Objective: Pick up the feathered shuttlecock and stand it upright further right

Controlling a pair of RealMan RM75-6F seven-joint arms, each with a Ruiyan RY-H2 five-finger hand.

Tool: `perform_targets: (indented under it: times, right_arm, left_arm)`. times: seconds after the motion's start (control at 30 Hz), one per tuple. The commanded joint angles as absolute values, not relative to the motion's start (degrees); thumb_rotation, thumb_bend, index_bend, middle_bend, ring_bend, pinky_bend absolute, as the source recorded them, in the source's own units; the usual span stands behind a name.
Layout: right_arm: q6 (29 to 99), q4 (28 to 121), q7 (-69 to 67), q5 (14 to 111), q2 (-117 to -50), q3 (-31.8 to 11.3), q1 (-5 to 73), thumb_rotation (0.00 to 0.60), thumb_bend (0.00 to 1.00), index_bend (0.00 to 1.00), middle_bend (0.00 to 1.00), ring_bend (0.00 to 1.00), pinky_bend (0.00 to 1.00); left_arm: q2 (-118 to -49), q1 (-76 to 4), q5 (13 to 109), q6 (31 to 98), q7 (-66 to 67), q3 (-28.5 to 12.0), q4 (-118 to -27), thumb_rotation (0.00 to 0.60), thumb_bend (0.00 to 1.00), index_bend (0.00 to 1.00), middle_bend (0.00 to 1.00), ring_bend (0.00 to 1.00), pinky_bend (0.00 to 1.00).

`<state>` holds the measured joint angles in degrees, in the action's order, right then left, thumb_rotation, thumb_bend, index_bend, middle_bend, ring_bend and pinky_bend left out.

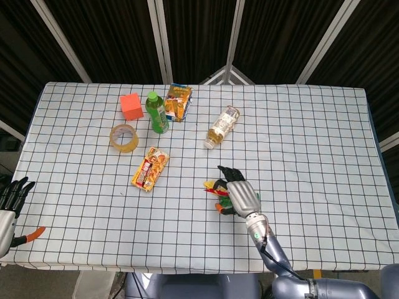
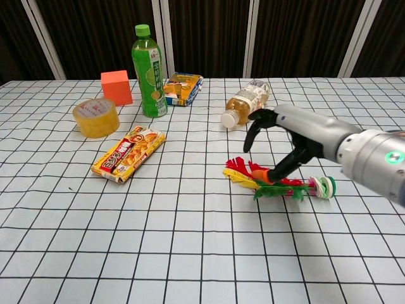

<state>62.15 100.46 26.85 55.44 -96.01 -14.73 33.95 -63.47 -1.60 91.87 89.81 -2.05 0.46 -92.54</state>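
Left hand (image 1: 11, 202) idle at table's (image 1: 324, 131) near-left corner, fingers spread, empty. Feathered shuttlecock (image 2: 278, 180) lies flat mid-table, feathers left, disc base right. Right hand (image 2: 297, 136) poised over feathers, fingers apart, nothing gripped. Likely light, plumes soft — take the stiff base.

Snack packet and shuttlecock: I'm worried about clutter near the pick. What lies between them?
Only bare checked cloth lies between snack packet and shuttlecock, clearest in the chest view.
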Motion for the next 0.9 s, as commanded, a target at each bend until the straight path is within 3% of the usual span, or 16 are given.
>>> perform_targets:
  times: [0.03,0.57,0.9]
  right_arm:
    - [61.88,96.15,29.13,53.12,-99.91,-15.6,36.87,0.6,0.38,0.45,0.09,0.0,0.0]
    - [63.37,92.06,26.97,52.77,-101.94,-16.03,38.34,0.6,0.41,0.46,0.1,0.0,0.0]
    - [63.58,91.37,26.19,51.48,-102.23,-14.93,37.98,0.6,0.52,0.56,0.14,0.0,0.0]
  left_arm:
    - [-63.38,-1.61,91.96,89.92,-2.4,0.45,-92.5,0.6,0.12,0.0,0.0,0.0,0.0]
    - [-63.0,-1.76,91.92,89.47,-3.75,0.63,-92.61,0.6,0.12,0.0,0.0,0.0,0.0]
    - [-63.02,-1.94,91.9,89.13,-3.4,0.66,-93.05,0.6,0.12,0.0,0.0,0.0,0.0]
